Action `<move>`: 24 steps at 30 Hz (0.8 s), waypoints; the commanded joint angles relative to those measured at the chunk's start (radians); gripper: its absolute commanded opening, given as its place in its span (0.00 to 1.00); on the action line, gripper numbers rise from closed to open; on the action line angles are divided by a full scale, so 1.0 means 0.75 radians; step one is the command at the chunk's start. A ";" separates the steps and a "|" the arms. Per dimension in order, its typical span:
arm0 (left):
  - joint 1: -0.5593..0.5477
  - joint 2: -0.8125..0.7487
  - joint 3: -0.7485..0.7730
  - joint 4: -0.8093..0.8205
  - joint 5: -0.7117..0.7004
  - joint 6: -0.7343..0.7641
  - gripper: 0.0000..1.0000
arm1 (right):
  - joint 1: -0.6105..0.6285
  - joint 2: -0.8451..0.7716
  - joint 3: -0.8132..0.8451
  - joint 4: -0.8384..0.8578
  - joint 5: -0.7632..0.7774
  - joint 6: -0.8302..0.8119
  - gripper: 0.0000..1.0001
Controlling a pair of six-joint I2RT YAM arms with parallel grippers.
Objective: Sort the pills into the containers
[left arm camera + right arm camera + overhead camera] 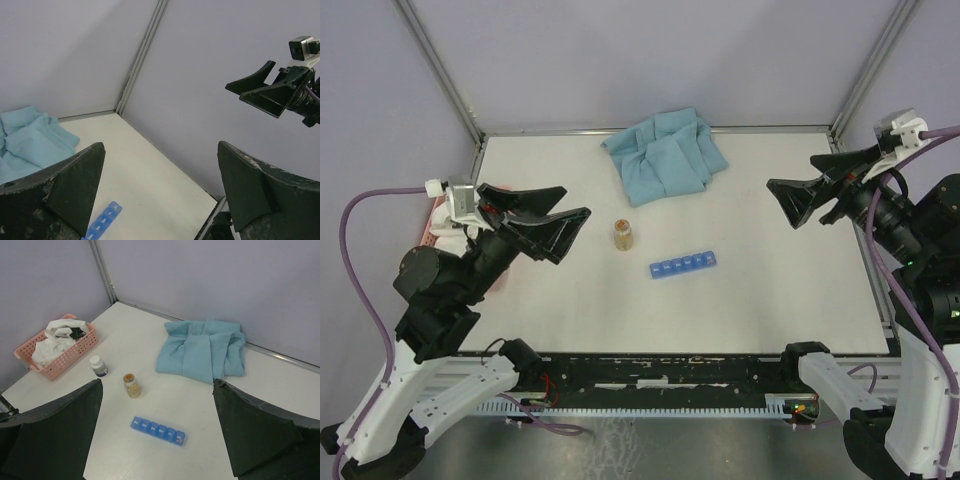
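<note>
The blue pill-organiser strip [683, 266] lies flat mid-table with its row of small compartments; it also shows in the right wrist view [158, 430] and the left wrist view [102, 223]. A small tan speck shows in its right end compartment. A clear bottle of tan pills [624, 236] stands upright just left of it, without a cap [131, 385]. My left gripper [572, 205] is open and empty, raised left of the bottle. My right gripper [782, 200] is open and empty, raised at the right, well away from the strip.
A crumpled light-blue cloth [665, 155] lies at the back centre. A pink slatted basket [60, 345] with white items sits at the far left edge. A white-capped dark bottle [98, 365] stands beside the basket. Grey walls enclose the table.
</note>
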 commanded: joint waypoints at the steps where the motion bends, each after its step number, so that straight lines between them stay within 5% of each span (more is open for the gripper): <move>1: 0.004 0.024 0.051 -0.046 0.020 -0.021 1.00 | -0.005 0.009 0.052 -0.034 0.047 0.081 1.00; 24: 0.005 -0.072 -0.043 -0.034 -0.009 0.034 0.99 | -0.004 -0.030 -0.007 -0.005 0.058 0.081 1.00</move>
